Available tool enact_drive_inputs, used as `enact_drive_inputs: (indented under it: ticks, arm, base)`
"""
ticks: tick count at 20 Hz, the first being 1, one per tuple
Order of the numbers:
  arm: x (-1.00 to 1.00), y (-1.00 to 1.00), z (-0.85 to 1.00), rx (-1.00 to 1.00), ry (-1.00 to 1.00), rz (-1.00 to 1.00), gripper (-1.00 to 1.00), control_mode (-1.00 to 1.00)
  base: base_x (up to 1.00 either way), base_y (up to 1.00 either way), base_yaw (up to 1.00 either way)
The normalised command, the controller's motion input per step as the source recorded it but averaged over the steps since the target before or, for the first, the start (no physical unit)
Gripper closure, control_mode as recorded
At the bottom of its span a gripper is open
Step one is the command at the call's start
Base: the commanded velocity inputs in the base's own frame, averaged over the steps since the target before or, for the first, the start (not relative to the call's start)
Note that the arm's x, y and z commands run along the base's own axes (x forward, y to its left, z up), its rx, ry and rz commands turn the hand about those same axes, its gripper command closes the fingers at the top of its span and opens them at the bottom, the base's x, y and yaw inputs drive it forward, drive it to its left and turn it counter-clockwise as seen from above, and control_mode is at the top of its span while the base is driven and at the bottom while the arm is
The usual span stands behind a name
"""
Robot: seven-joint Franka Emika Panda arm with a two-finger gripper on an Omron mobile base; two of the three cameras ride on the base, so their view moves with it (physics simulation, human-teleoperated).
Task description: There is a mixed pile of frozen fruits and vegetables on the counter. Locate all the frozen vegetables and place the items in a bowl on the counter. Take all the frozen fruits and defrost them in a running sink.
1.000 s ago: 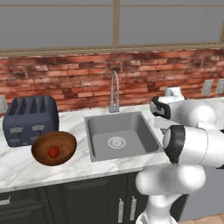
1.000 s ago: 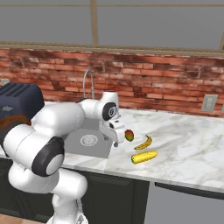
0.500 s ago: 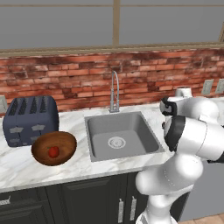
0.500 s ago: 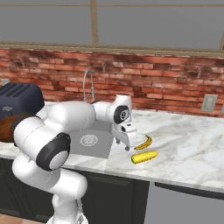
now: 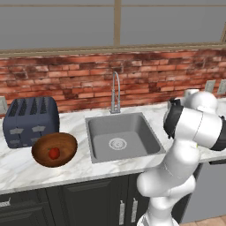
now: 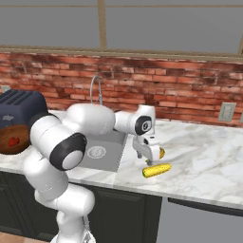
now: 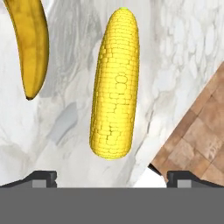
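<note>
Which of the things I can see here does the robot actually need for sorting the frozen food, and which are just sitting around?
Part of the job:
corn cob, under the open gripper
banana beside it
red round item, already in the bowl
sink and faucet
counter

Just lying about:
toaster
wall outlet

Bright even rendered light, soft shadows, sharp

The white grey-veined marble counter (image 7: 175,52) looks smooth and polished, and the yellow corn cob (image 7: 114,85) on it is bumpy with rows of kernels. The curved yellow banana (image 7: 33,43) has smooth, matt skin. The round dark-brown wooden bowl (image 5: 42,145) is glossy, and the grey metal rectangular sink (image 5: 132,130) looks matt and smooth.
</note>
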Motion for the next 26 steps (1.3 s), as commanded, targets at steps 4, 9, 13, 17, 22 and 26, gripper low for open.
enact_drive_inputs:
  ticks: [4,9,13,17,22,26]
  arm:
    - [0.18,-0.22,-0.06,0.03,0.0,0.02,-1.0,-1.0]
    - [0.02,-0.28,-0.17,0.07,0.02,0.01,-1.0,-1.0]
    - [-0.02,-0.08,-0.26,0.02,0.08,-0.06,-1.0,-1.0]
    - [-0.05,0.01,-0.27,0.02,0.06,-0.07,-1.0,-1.0]
    - [-0.04,0.0,-0.24,0.03,0.03,-0.05,-1.0,-1.0]
    - [-0.05,-0.08,-0.27,0.03,0.0,-0.04,-1.0,-1.0]
  base:
    - [0.0,0.0,0.0]
    - [0.0,0.0,0.0]
    - [0.0,0.0,0.0]
    - [0.0,0.0,0.0]
    - [0.0,0.0,0.0]
    - [0.0,0.0,0.0]
